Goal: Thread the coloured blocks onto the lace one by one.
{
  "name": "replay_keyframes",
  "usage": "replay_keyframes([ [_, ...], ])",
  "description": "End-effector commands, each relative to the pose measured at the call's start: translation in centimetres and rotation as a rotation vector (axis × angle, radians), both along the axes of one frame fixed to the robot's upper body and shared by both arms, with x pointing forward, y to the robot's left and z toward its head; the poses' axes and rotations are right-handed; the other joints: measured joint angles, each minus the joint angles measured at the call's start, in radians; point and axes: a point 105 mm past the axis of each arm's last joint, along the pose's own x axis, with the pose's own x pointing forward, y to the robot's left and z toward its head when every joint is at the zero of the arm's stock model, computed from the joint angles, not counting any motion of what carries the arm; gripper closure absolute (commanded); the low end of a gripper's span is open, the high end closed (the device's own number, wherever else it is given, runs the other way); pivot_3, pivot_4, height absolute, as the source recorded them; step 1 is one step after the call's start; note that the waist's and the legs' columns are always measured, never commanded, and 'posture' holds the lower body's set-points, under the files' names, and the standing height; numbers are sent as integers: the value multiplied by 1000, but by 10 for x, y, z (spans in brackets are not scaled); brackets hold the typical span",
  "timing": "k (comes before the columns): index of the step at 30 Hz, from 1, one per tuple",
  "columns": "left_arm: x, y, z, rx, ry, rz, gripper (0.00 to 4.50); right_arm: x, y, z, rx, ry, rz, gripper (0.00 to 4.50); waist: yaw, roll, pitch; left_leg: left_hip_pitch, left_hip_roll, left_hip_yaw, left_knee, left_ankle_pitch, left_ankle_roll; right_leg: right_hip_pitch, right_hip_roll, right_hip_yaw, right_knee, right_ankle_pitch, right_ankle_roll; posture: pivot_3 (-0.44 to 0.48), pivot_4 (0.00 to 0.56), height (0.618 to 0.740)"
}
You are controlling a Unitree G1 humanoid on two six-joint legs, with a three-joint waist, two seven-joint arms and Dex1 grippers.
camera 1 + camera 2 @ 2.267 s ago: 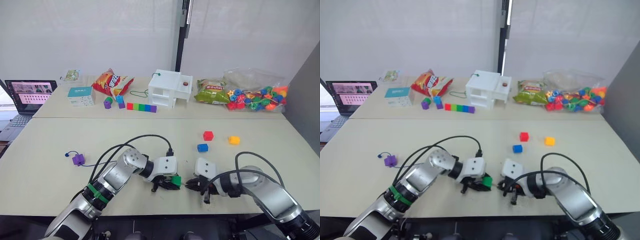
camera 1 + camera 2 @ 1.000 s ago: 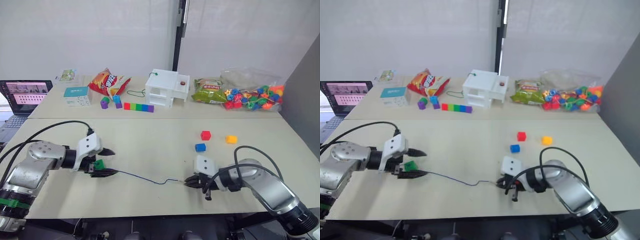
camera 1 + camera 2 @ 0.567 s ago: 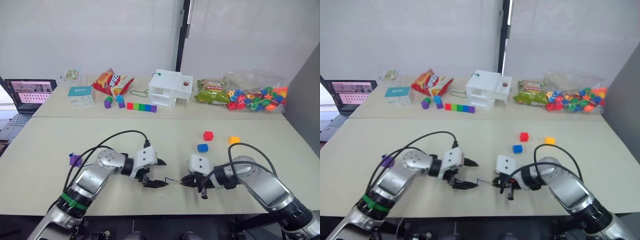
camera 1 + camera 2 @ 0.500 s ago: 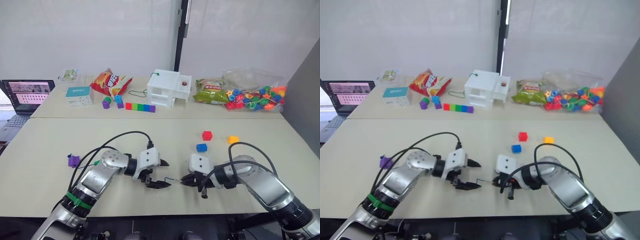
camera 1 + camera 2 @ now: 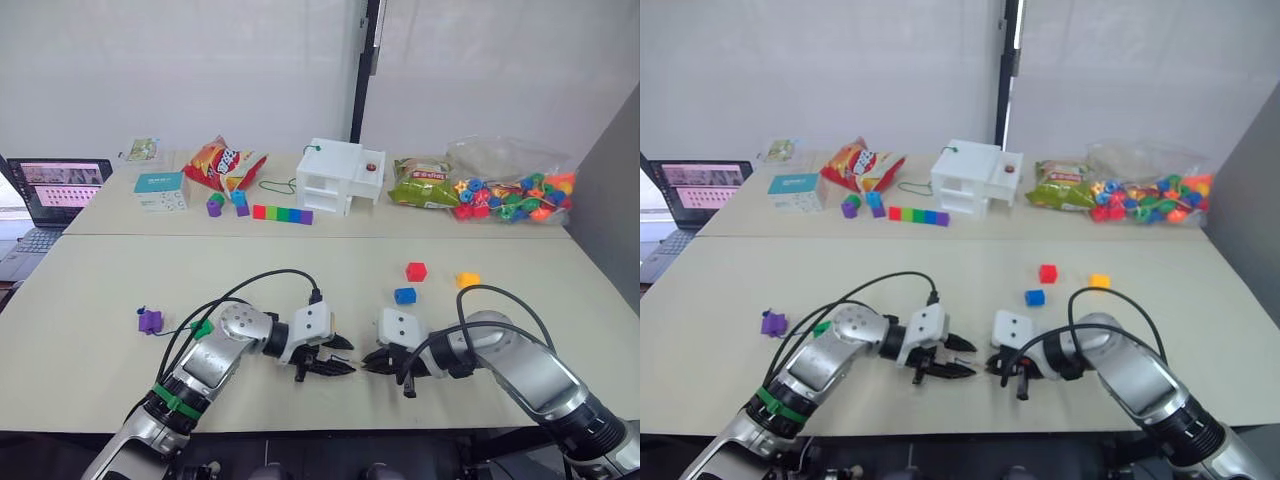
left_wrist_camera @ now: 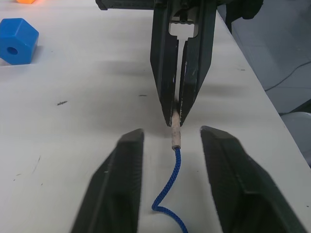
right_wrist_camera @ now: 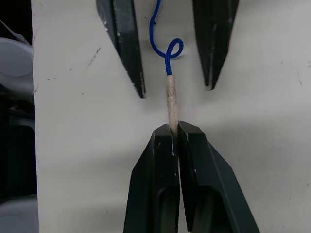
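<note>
My right tool (image 7: 173, 127) is clamped on the pale stiff tip of the lace (image 7: 171, 99), low over the near bench (image 5: 300, 270), with the tip sticking out past its fingers. My left tool (image 6: 171, 141) faces it with its fingers spread apart, one on each side of the tip, touching neither the tip nor the dark-blue string that curls away between them.

The green block (image 5: 202, 328) sits on the lace beside my left forearm, and the purple block (image 5: 150, 321) lies further out to my left. The red block (image 5: 416, 271), the blue block (image 5: 404, 295) and the yellow block (image 5: 467, 280) lie loose on the bench beyond my right tool, the blue one nearest it.
</note>
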Motion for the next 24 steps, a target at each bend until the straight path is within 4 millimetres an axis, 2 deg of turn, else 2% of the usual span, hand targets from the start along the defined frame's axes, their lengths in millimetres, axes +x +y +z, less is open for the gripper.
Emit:
replay_keyframes([
  [1, -2, -6, 4, -3, -23, -29, 4054, -2, 3, 6, 1, -25, 19, 4500, 0, 0, 0, 0, 0, 0, 0, 0, 0, 0, 0, 0, 0, 0, 0, 0, 150, 740],
  [2, -2, -6, 4, 0, -23, -29, 4411, -2, 3, 6, 2, -24, 19, 4500, 0, 0, 0, 0, 0, 0, 0, 0, 0, 0, 0, 0, 0, 0, 0, 0, 150, 740],
  [3, -2, -6, 4, 0, -22, -27, 4487, -2, 3, 6, 3, -23, 20, 4500, 0, 0, 0, 0, 0, 0, 0, 0, 0, 0, 0, 0, 0, 0, 0, 0, 150, 740],
  [12, 0, -5, 4, 11, -26, -27, 4487, -4, 3, 5, 2, -19, 22, 4500, 0, 0, 0, 0, 0, 0, 0, 0, 0, 0, 0, 0, 0, 0, 0, 0, 150, 740],
  [16, 2, -5, 10, -4, -28, -26, 4487, -3, 3, 5, 3, -19, 21, 4500, 0, 0, 0, 0, 0, 0, 0, 0, 0, 0, 0, 0, 0, 0, 0, 0, 150, 740],
  [22, 0, -2, 2, 52, -42, -31, 4487, -3, 3, 5, 3, -18, 20, 4500, 0, 0, 0, 0, 0, 0, 0, 0, 0, 0, 0, 0, 0, 0, 0, 0, 150, 740],
  [24, 3, -2, 1, 57, -55, -11, 3820, -3, 3, 5, 3, -18, 19, 4500, 0, 0, 0, 0, 0, 0, 0, 0, 0, 0, 0, 0, 0, 0, 0, 0, 150, 740],
])
